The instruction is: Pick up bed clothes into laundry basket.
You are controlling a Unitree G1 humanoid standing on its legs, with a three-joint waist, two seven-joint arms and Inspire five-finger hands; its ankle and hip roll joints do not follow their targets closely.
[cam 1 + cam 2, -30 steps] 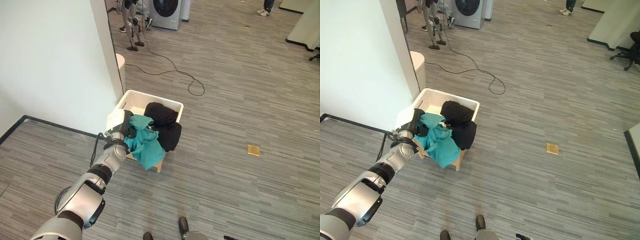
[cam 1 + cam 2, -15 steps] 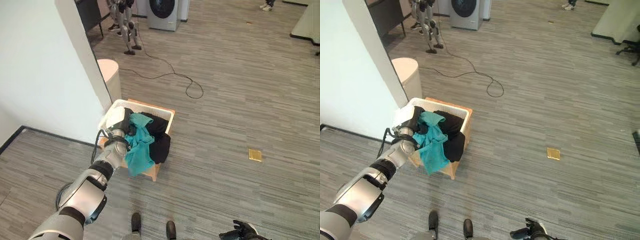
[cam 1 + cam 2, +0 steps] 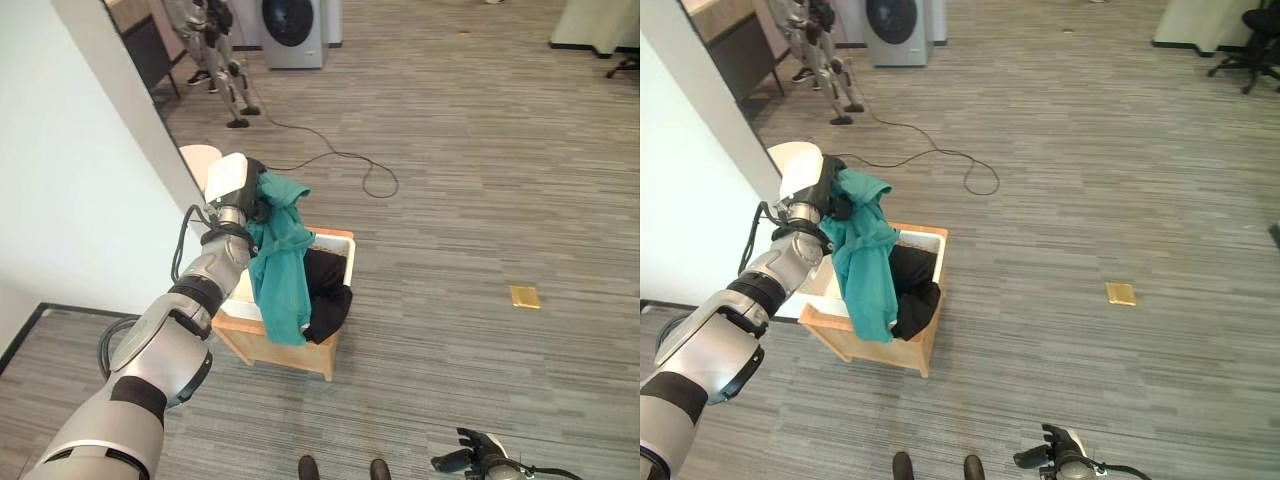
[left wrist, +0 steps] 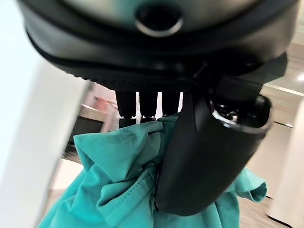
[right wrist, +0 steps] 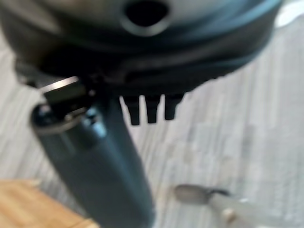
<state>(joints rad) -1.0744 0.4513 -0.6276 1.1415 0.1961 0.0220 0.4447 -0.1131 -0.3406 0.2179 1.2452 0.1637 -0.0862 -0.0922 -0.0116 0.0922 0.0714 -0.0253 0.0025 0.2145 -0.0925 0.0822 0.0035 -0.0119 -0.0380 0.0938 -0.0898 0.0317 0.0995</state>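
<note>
While our left hand (image 3: pixel 243 197) is raised above the laundry basket (image 3: pixel 338 247), its fingers and thumb are curled round a bunched fold of the teal garment (image 3: pixel 279 265), which hangs from that grip and drapes down over the basket's near rim. We see the basket as a white tub set in a wooden frame (image 3: pixel 285 353) on the grey plank floor (image 3: pixel 470 200), with dark clothes (image 3: pixel 325 290) lying inside and spilling over its front corner beside the teal cloth. On the basket's left a white wall (image 3: pixel 70 190) stands close, with a pale round bin (image 3: pixel 795 158) at its corner, so room on that side is tight; to the right and ahead the floor runs open, crossed by a looping black cord (image 3: pixel 350 165) and marked by a small yellow patch (image 3: pixel 525 296) well apart from the basket. A washing machine (image 3: pixel 293 20) stands at the far end. Our left wrist view shows what the head views cannot: the thumb (image 4: pixel 204 156) pressed across the teal fabric, with the fingers (image 4: pixel 148 107) folded into it from behind. Our right hand (image 3: pixel 1050 455) shows low at the bottom edge of the head views, clear of the basket, and its own wrist view shows the fingers (image 5: pixel 149 109) relaxed over bare floor, holding nothing, with a corner of wood (image 5: pixel 33 206) at one edge
</note>
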